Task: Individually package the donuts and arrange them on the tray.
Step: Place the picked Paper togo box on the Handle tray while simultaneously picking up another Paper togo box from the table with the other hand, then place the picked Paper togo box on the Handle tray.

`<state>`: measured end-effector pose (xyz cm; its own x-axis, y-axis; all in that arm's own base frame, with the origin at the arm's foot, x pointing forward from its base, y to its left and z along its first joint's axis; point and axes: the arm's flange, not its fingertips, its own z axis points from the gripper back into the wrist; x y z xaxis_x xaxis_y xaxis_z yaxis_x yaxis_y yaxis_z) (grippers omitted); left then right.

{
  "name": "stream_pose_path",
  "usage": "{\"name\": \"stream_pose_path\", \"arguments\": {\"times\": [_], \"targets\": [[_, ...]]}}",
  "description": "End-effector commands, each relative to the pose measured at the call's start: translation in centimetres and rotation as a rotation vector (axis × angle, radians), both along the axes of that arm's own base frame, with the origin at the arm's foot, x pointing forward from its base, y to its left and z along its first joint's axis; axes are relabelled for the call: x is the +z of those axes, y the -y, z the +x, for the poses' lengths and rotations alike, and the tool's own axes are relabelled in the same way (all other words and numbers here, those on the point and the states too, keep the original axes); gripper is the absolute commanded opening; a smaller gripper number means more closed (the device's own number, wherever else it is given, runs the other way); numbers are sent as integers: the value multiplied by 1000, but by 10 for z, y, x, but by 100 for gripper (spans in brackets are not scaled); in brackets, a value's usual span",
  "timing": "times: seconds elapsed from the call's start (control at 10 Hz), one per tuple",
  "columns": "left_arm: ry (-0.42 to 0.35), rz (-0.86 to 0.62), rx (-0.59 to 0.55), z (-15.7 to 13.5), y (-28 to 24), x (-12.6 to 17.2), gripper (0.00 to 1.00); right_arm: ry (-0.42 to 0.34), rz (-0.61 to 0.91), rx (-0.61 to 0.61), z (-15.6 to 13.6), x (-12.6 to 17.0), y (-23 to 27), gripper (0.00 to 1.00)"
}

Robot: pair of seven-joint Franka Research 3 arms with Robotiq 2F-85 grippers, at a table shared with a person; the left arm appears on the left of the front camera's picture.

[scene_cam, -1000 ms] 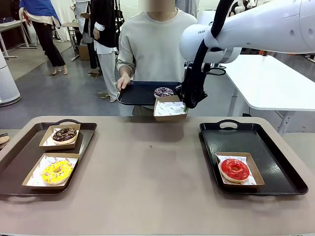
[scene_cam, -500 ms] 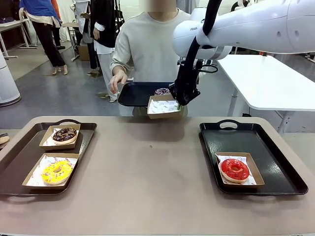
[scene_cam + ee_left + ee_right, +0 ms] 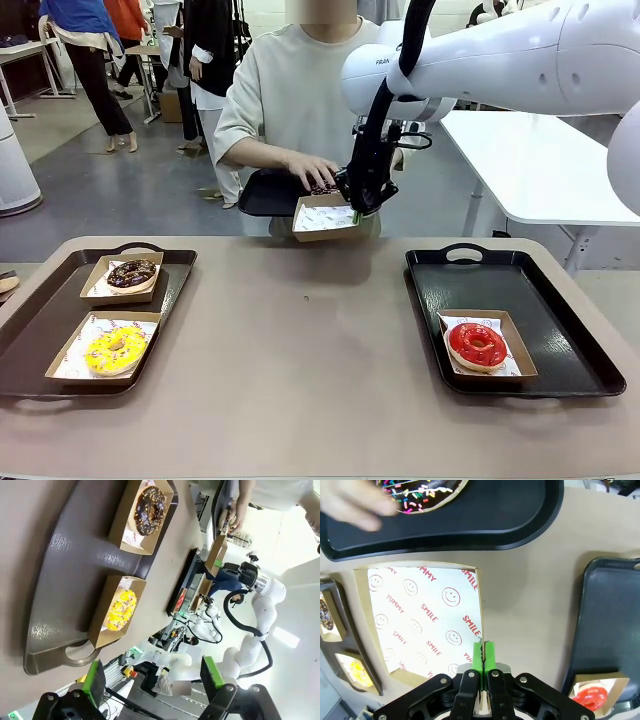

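Note:
My right gripper [image 3: 360, 207] [image 3: 481, 652] is shut on the rim of an empty paper-lined cardboard box [image 3: 322, 216] [image 3: 425, 620], held in the air against the person's black tray [image 3: 262, 193] [image 3: 520, 515]. The person's hand [image 3: 312, 170] [image 3: 355, 505] rests on the dark purple sprinkled donut [image 3: 422, 489] on that tray. The chocolate donut [image 3: 131, 273] [image 3: 150, 510] and the yellow donut [image 3: 115, 349] [image 3: 121, 610] lie boxed on the left tray [image 3: 40, 330]. The red donut [image 3: 477, 344] lies boxed on the right tray [image 3: 560, 330]. My left gripper [image 3: 154, 680] is open off to the side of the left tray.
The brown table [image 3: 300, 380] lies bare between the two trays. A white table [image 3: 550, 160] stands at the back right. Other people stand far off at the back left.
My right arm has carried the box left, up to the person's tray. The person's hand has gone from the tray's edge onto the purple donut.

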<state>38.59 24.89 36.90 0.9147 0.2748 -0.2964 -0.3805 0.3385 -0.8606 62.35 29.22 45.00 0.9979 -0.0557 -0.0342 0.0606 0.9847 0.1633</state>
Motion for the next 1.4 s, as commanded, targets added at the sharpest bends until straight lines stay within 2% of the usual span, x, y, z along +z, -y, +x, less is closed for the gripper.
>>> {"name": "stream_pose_path", "arguments": {"times": [0.0,1.3], "targets": [[5,9,-2,-2,6,1,100,6,1,-1,-3,1,1,0],[5,9,-2,-2,6,1,100,6,1,-1,-3,1,1,0]]}}
